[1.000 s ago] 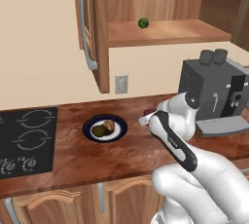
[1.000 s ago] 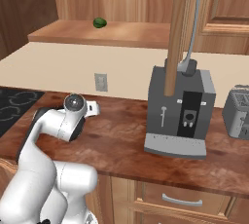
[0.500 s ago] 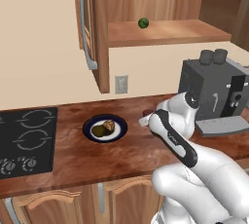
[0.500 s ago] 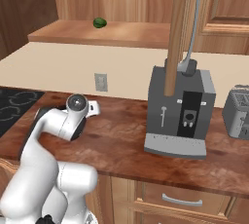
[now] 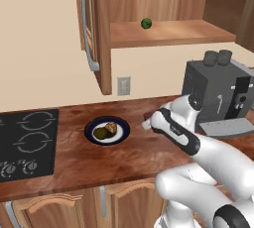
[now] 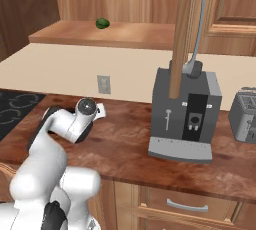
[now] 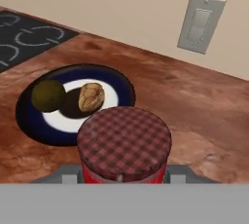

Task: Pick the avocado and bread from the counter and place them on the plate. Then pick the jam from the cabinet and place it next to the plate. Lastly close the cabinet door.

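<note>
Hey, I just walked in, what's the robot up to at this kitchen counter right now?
The white robot arm is holding a small red jam jar with a checked lid in its gripper, low over the reddish-brown wooden counter beside the blue-rimmed round plate. The dark olive avocado and the tan lump of bread already sit on the plate. The light-brown cabinet door is open, with a green ball on the shelf.

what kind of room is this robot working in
A kitchen, rendered rather than real: a black stovetop set into a reddish wood counter, a grey coffee machine beside it, and a wall cabinet with its door open above.
</note>
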Robot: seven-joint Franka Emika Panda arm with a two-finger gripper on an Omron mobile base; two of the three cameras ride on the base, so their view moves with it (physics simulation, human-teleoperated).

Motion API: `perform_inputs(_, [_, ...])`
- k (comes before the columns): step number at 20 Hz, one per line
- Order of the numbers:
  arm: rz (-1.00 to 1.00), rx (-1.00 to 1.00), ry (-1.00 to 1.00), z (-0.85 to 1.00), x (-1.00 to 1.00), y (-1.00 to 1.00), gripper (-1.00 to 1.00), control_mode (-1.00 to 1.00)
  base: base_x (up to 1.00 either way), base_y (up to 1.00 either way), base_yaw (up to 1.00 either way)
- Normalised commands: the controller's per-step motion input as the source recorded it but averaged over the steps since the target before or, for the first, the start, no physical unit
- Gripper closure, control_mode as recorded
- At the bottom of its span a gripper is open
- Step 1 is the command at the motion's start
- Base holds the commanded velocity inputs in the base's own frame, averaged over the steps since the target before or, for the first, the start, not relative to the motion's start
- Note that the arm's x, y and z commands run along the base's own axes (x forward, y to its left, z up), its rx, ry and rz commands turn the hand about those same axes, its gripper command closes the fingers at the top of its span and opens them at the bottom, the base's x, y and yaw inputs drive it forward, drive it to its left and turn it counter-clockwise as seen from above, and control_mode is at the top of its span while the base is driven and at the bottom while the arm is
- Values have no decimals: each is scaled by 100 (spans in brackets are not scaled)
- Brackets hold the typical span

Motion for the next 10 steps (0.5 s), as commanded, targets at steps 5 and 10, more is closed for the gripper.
perform_inputs(5, [7,0,-6,-45,23,0,100,-100,0,0,0])
perform_inputs(10, [7,0,-5,-41,18,4,100,-100,0,0,0])
